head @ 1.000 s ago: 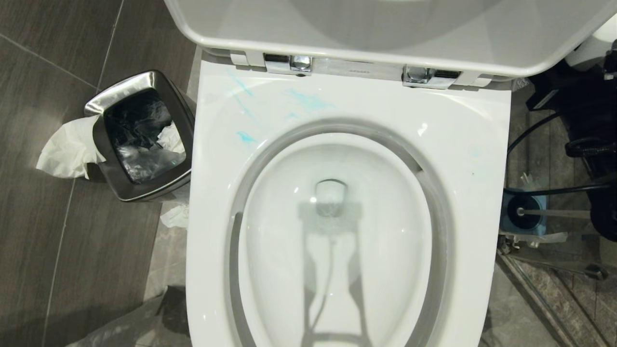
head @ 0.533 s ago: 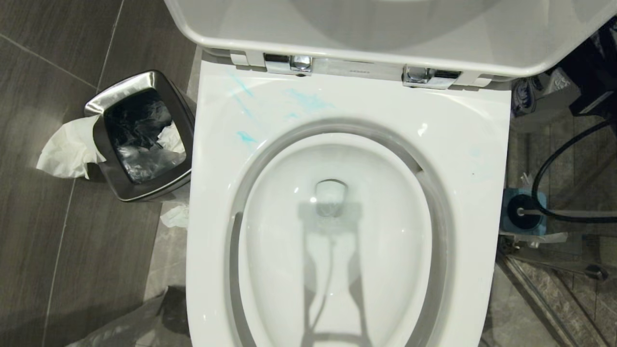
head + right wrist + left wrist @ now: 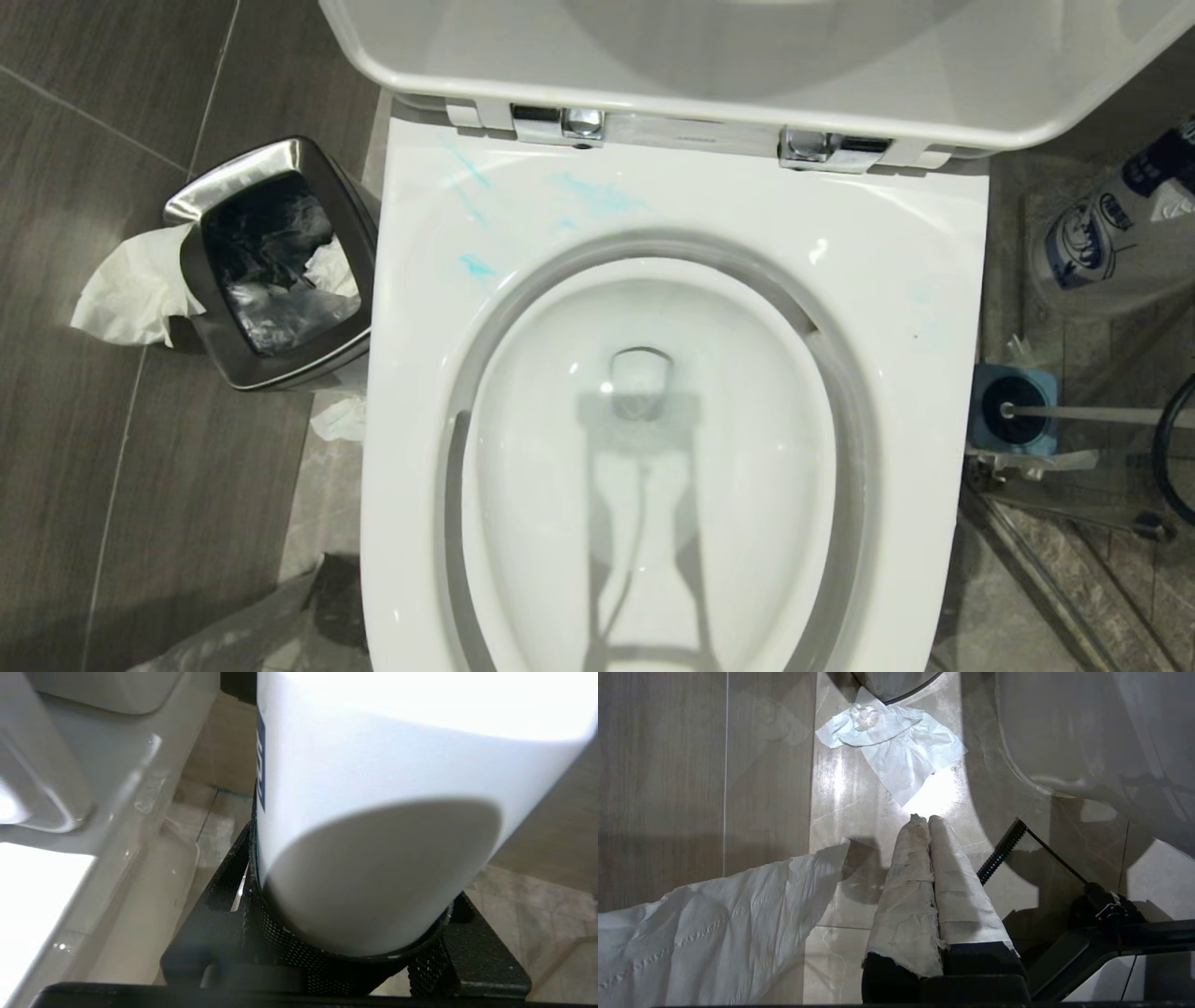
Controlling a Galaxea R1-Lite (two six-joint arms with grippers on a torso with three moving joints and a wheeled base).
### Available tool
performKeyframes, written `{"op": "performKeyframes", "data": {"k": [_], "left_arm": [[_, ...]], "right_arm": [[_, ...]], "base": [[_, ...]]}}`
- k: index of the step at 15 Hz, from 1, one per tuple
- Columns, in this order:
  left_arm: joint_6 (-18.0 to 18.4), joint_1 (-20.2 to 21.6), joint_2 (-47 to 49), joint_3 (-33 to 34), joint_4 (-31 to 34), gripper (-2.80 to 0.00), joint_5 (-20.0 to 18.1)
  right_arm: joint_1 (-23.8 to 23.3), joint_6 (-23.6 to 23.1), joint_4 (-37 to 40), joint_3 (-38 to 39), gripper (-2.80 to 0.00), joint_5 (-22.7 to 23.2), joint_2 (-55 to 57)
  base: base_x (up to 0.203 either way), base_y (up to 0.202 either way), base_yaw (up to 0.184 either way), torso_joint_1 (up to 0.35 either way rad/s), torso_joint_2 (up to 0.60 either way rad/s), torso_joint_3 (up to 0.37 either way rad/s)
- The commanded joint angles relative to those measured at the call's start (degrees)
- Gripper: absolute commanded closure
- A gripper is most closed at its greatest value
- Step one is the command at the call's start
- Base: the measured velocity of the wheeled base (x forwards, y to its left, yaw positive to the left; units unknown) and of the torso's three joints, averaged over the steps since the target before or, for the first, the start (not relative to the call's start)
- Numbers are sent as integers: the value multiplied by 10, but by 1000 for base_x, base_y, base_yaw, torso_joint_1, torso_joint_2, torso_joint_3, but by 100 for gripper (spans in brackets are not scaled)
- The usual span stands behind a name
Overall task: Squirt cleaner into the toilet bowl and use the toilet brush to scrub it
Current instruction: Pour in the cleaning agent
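Toilet bowl [image 3: 653, 485]: lid raised, exposing the basin for dosing; cleaner [image 3: 597, 194] streaks its rear rim only. Right gripper [image 3: 355, 933]: clamped round white cleaner bottle [image 3: 1111, 233], right of bowl. Toilet brush [image 3: 1074, 412]: holstered right of bowl. Left gripper [image 3: 928, 826]: closed, empty, beside bowl's base.

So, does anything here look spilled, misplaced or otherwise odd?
Yes. Cleaner streaks the rear rim of the toilet bowl, not inside it. Crumpled tissue hangs beside the waste bin, with more on the floor.

Left gripper [image 3: 928, 820], fingertips pressed together, hangs above floor near crumpled tissue [image 3: 896, 742].
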Motion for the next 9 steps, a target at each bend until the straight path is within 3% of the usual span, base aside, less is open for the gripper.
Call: {"op": "performKeyframes", "data": {"k": [1, 5, 9], "left_arm": [[0, 0, 0, 0, 0, 0, 0], [0, 0, 0, 0, 0, 0, 1], [1, 0, 0, 0, 0, 0, 0]], "right_arm": [[0, 1, 13, 16, 0, 1, -36], [0, 0, 35, 49, 0, 2, -68], [0, -3, 95, 24, 0, -1, -96]], "base": [[0, 0, 0, 0, 0, 0], [0, 0, 0, 0, 0, 0], [0, 0, 0, 0, 0, 0]]}}
